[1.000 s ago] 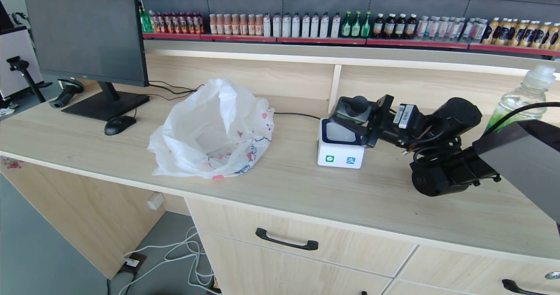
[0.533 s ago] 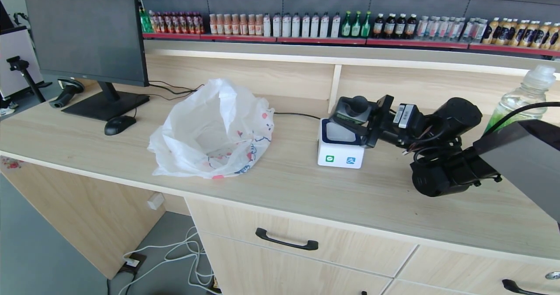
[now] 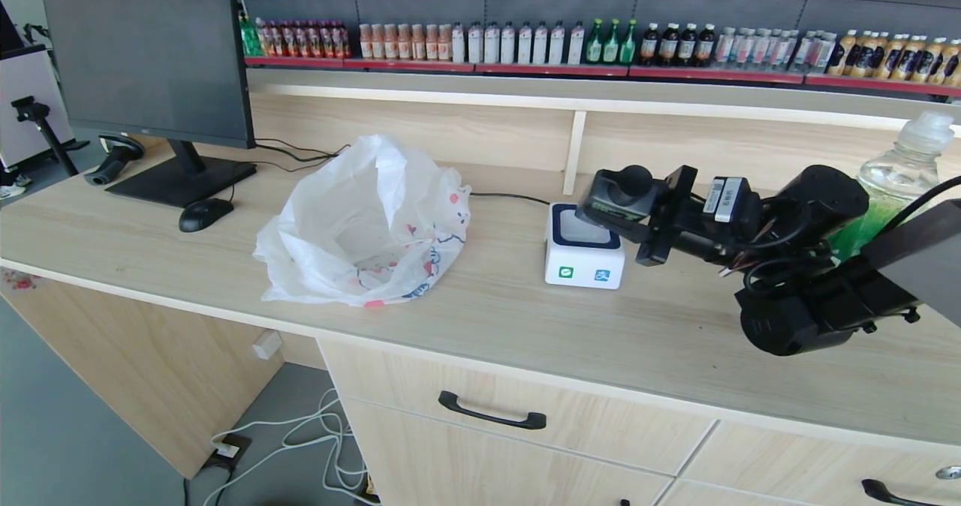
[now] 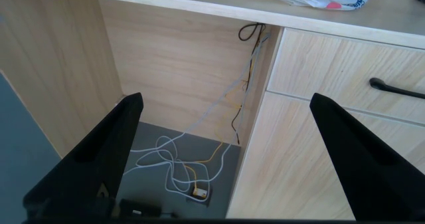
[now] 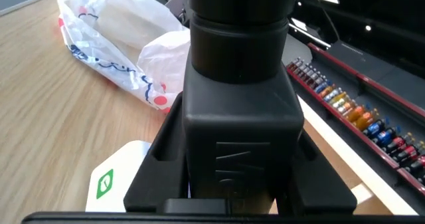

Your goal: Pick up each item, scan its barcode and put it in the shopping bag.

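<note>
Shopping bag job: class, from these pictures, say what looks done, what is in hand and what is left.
Done: the right gripper is shut on a black bottle, lifted off the counter. In hand: it is held close above the white scanner. Left: dropping it into the open shopping bag, whose contents are unclear, then handling the clear bottle standing farther right.

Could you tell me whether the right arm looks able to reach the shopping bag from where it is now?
Probably yes. The right claw, shut on a black item over the scanner, has only bare counter between it and the shopping bag, whose mouth gapes open upward.
</note>
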